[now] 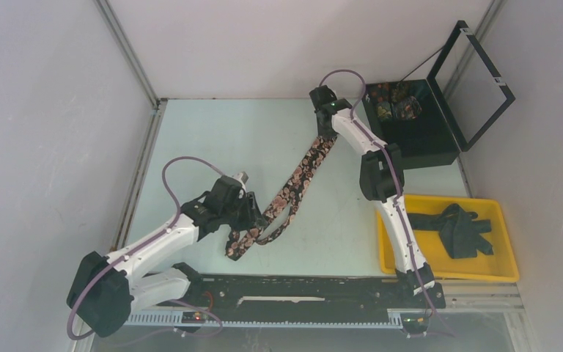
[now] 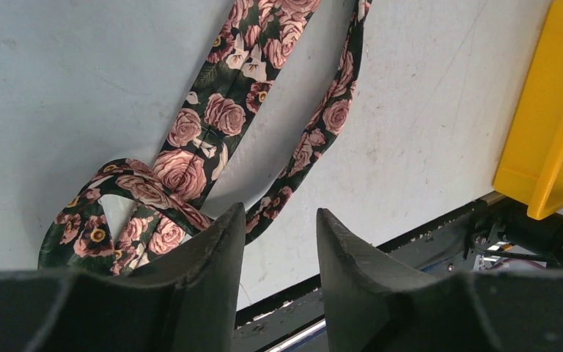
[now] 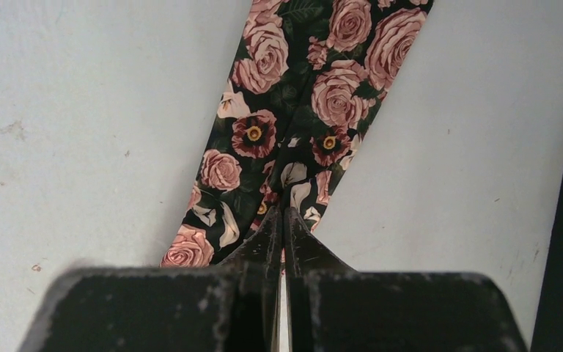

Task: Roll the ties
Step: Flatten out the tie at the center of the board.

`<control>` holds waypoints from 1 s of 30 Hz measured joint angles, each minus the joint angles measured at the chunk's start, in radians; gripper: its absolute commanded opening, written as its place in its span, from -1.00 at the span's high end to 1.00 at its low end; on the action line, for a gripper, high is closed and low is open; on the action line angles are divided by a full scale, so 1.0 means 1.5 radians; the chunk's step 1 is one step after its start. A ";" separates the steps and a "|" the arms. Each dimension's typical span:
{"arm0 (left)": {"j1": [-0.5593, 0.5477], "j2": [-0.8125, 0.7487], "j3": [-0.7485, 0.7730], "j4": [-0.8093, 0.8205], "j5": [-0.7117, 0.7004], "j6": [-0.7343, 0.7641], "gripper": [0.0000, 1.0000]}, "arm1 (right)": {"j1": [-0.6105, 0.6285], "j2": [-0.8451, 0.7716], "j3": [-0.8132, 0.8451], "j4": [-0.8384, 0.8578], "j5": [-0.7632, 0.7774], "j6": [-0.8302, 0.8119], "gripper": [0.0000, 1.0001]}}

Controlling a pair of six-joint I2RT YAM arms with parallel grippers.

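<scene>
A black tie with pink roses (image 1: 293, 187) lies diagonally across the table. Its wide end is at the far right and its narrow end folds into a loop near the front. My right gripper (image 1: 328, 134) is shut on the wide end. In the right wrist view the fingertips (image 3: 284, 220) pinch the fabric of the tie (image 3: 300, 95). My left gripper (image 1: 253, 209) is open and empty over the looped narrow end. In the left wrist view its fingers (image 2: 278, 220) stand apart just right of the tie's loop (image 2: 154, 191).
A yellow tray (image 1: 506, 242) at the front right holds dark ties (image 1: 462, 231); its corner shows in the left wrist view (image 2: 550, 132). A black box (image 1: 418, 139) with its lid open stands at the back right, with patterned rolls (image 1: 394, 103) inside. A black rail (image 1: 300, 290) runs along the near edge.
</scene>
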 measured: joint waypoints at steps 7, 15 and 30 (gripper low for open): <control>0.000 -0.010 0.000 -0.002 0.000 0.000 0.09 | -0.005 0.000 0.029 0.002 0.015 -0.002 1.00; 0.000 -0.007 0.000 -0.002 0.001 0.000 0.09 | -0.016 0.000 0.074 0.034 0.029 -0.007 1.00; 0.000 0.027 0.000 -0.002 0.010 0.001 0.09 | -0.029 0.016 0.101 0.125 0.060 -0.019 1.00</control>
